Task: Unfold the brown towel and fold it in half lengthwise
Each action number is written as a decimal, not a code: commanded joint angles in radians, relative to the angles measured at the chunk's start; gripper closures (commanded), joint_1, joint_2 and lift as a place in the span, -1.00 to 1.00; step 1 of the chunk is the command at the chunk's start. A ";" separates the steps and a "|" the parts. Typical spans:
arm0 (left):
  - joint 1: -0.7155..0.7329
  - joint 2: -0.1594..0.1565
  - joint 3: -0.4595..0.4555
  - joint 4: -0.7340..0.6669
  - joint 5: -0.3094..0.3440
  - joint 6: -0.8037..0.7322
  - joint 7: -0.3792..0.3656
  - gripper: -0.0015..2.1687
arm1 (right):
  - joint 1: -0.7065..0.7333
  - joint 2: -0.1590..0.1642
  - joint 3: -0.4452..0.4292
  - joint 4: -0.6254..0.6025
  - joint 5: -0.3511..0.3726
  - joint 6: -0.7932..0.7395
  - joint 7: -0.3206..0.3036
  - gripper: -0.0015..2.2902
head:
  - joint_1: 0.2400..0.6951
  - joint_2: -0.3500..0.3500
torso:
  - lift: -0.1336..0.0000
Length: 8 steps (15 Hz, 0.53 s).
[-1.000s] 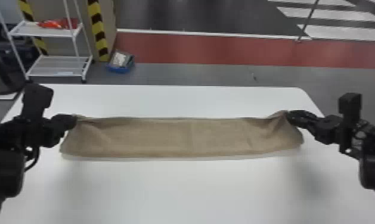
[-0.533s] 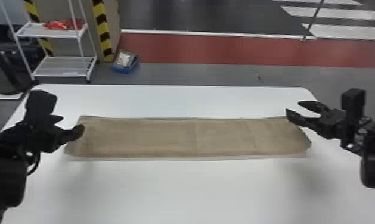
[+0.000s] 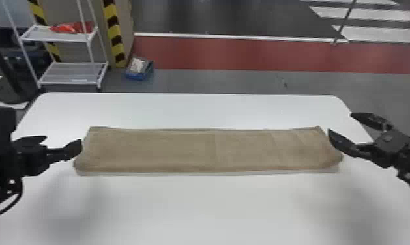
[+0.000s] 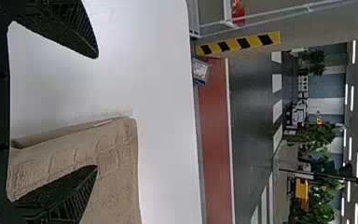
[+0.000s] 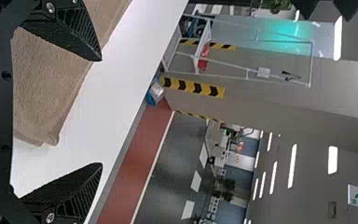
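The brown towel lies as a long, flat, narrow strip across the white table. At its left end my left gripper stands open, one fingertip close to the towel's edge. Off the right end, my right gripper is open too, its nearer finger beside the towel's far right corner. In the left wrist view the towel passes by one finger of the open left gripper. In the right wrist view the towel's corner lies between the spread fingers of the right gripper, with nothing gripped.
The white table extends in front of and behind the towel. Beyond its far edge stand a white shelf rack with a red item on it, a striped pillar and a blue box on the floor.
Both grippers have opened and let go of the towel's ends. They have drawn outward, left and right, and the raised ends of the towel have settled flat.
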 commanded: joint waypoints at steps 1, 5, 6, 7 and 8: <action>-0.002 -0.003 0.007 0.008 0.055 0.008 0.007 -0.96 | 0.049 0.032 0.005 -0.080 -0.021 -0.004 0.048 -0.92 | 1.00 -0.15 | -0.87; 0.040 -0.019 0.009 -0.029 0.109 -0.014 0.021 -0.96 | 0.100 0.115 0.054 -0.155 -0.023 -0.013 0.088 -0.90 | 1.00 -0.01 | -0.87; 0.060 -0.030 0.010 -0.049 0.110 -0.017 0.026 -0.96 | 0.098 0.120 0.054 -0.152 -0.021 -0.016 0.080 -0.90 | 1.00 0.04 | -0.87; 0.079 -0.035 0.015 -0.059 0.118 -0.032 0.024 -0.96 | 0.098 0.118 0.052 -0.141 -0.023 -0.013 0.080 -0.90 | 1.00 0.07 | -0.87; 0.091 -0.035 0.016 -0.061 0.124 -0.044 0.024 -0.96 | 0.097 0.118 0.051 -0.137 -0.021 -0.004 0.080 -0.89 | 1.00 0.07 | -0.87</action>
